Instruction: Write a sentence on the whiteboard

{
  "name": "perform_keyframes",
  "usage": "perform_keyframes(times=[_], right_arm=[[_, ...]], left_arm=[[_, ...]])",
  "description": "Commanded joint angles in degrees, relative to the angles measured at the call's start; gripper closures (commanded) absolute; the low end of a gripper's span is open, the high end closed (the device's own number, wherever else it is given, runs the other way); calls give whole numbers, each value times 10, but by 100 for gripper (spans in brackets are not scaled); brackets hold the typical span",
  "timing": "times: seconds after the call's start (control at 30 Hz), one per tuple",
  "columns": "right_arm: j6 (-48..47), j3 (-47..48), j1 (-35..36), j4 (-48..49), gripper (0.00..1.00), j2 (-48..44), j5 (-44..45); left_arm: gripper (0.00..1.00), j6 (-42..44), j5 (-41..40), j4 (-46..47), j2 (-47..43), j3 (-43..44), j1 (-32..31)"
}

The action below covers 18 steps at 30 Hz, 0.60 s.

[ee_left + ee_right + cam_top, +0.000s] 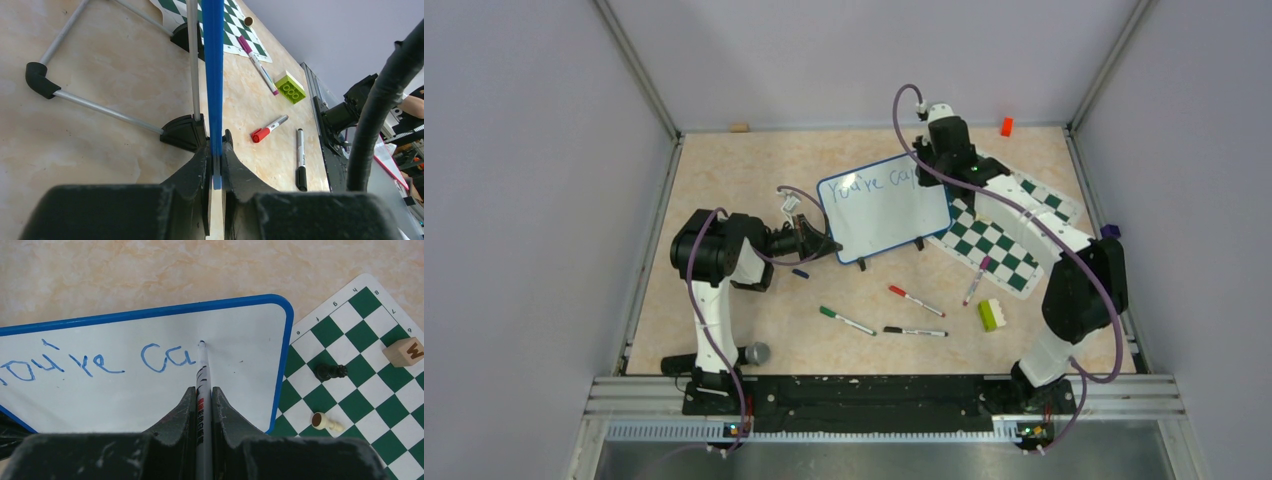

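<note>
Right end effector (202,391) clamps marker (202,360), sentence (95,363) cropped

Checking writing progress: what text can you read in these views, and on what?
"You're ca": the sentence, blue handwriting, unfinished, on the whiteboard.
"W": on the wooden block on the chess mat.
Chess mat edge marks and the print on the marker: too small to read.

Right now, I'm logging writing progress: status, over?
Left pincer shut on whiteboard edge. Right pincer shut on marker, tip on the board. Sentence reads "You're ca". Nothing blocks the stroke; chess mat lies beside.
</note>
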Motion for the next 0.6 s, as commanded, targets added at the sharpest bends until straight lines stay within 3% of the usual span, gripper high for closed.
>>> perform_keyframes(times=[0.0,0.57], right_arm=[[-1,30,-6,11,100,10,16],[7,8,-21,-2,100,-6,18]], left_arm=[[95,10,30,41,-16,-5,-1],[95,10,29,41,-14,-5,-1]])
